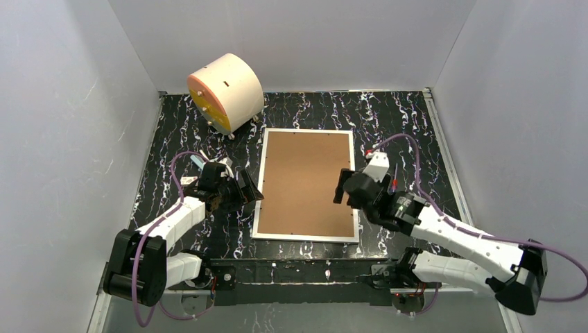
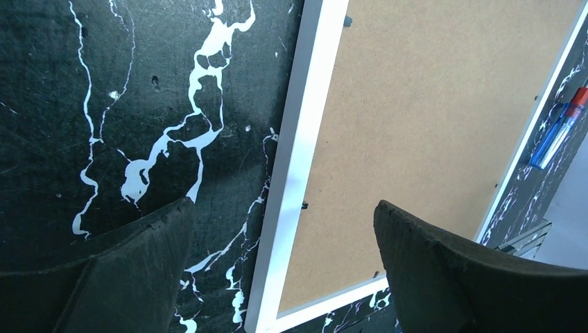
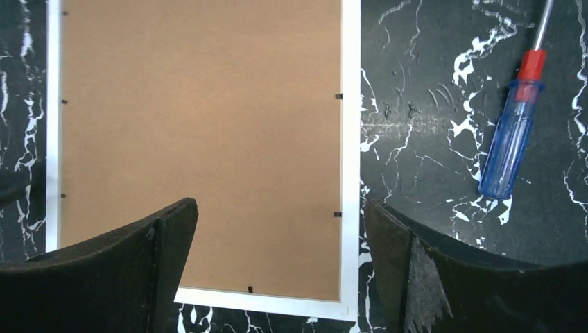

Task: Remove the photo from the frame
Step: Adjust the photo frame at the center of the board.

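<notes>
The frame (image 1: 305,184) lies face down on the black marbled surface (image 1: 402,125) between the two hands, its brown back panel (image 3: 201,139) turned up inside the thin white border. The photo itself is hidden in every view. Small dark tabs (image 3: 338,214) sit along the panel's edges against the border. The left hand (image 2: 283,207) is spread wide over the frame's left rail, which runs up between its fingers. One finger (image 2: 132,267) is over the bare surface outside the frame, and the other (image 2: 471,277) is over the panel near the frame's near corner. It holds nothing. The right hand (image 3: 281,207) is likewise spread wide and empty, straddling the frame's right rail close to the near right corner. One of its fingers (image 3: 118,270) is above the panel, and the other (image 3: 451,277) is above the surface just outside the border. Whether the left hand touches the frame cannot be told; the right hand is clear of it. Beyond the right hand's outer finger, away from the frame, a screwdriver (image 3: 509,149) with a clear blue handle and red collar lies flat on the surface. Well beyond the left hand, at the far left corner, a cream cylinder (image 1: 225,94) with an orange face rests on its side.
</notes>
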